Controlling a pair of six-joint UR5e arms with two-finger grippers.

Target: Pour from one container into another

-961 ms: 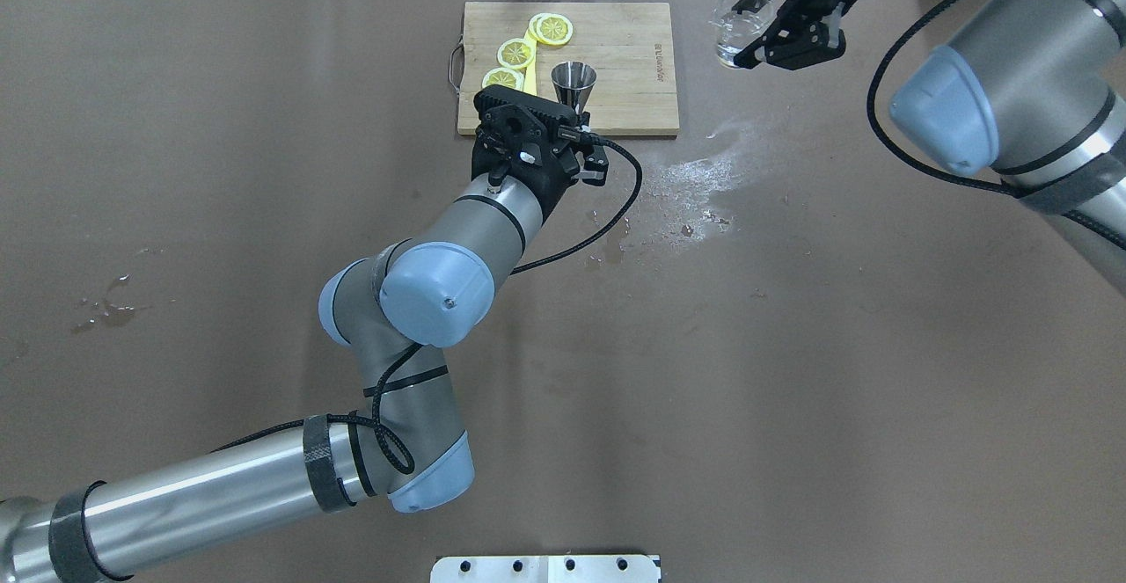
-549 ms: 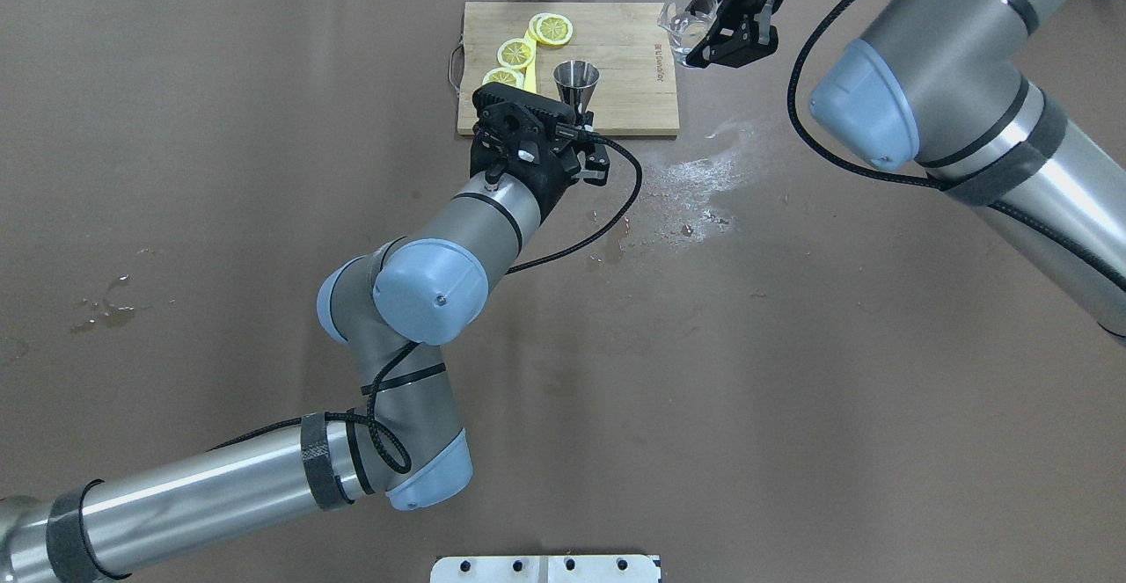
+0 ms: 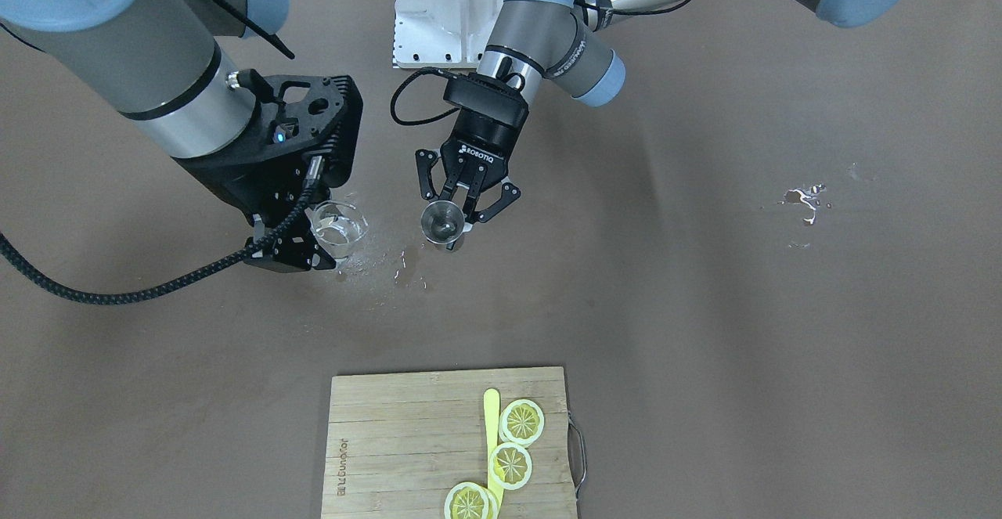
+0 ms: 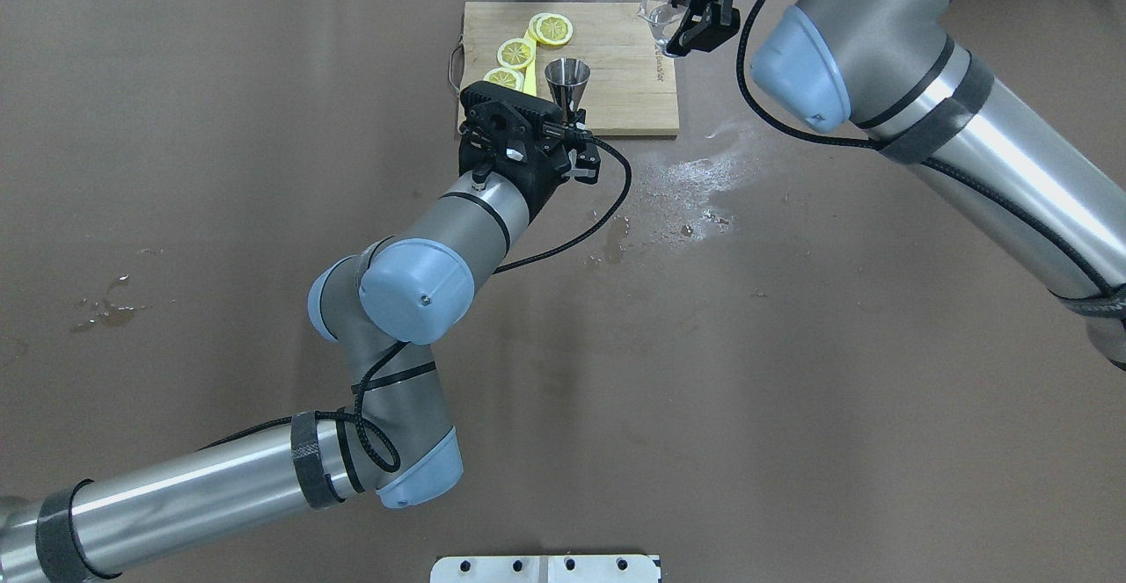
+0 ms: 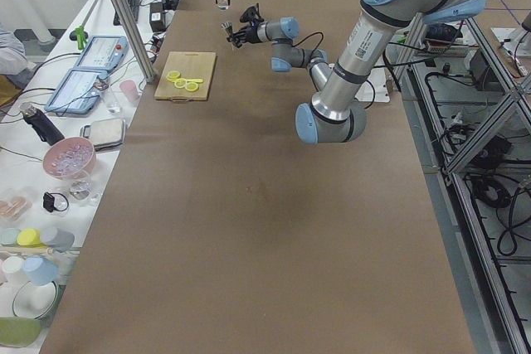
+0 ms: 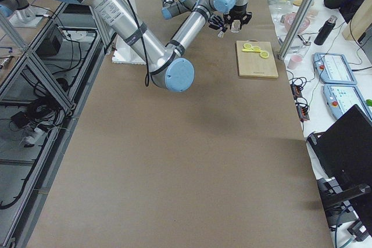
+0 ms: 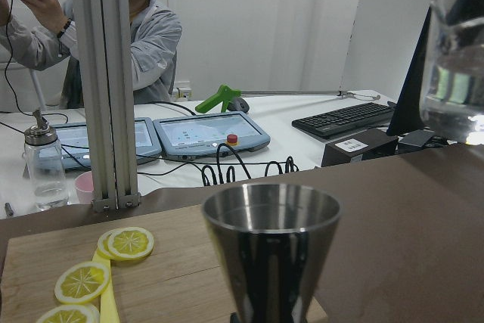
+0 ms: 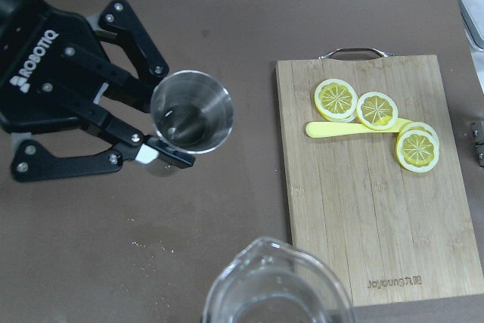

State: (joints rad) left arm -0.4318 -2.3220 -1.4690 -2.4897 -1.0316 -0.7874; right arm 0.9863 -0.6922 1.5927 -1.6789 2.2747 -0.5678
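My left gripper (image 3: 455,223) is shut on a steel jigger (image 3: 442,221), holding it upright by the waist above the table, just in front of the cutting board (image 4: 616,91). From overhead, the jigger (image 4: 567,80) stands over the board's near edge. My right gripper (image 4: 690,25) is shut on a clear glass beaker (image 4: 661,10) with water in it, held upright above the table beside the board. In the right wrist view the beaker rim (image 8: 276,285) is near and the jigger's open mouth (image 8: 191,120) lies below to its left. The two are apart.
Lemon slices (image 4: 528,42) and a yellow tool lie on the board. Spilled water (image 4: 695,178) wets the table right of the board, with a smaller puddle (image 4: 106,310) far left. Behind the table's far edge are an operator (image 7: 151,28) and control panels (image 7: 204,130).
My right gripper has carried the beaker leftward, closer to the jigger. The left gripper with the jigger has barely moved.
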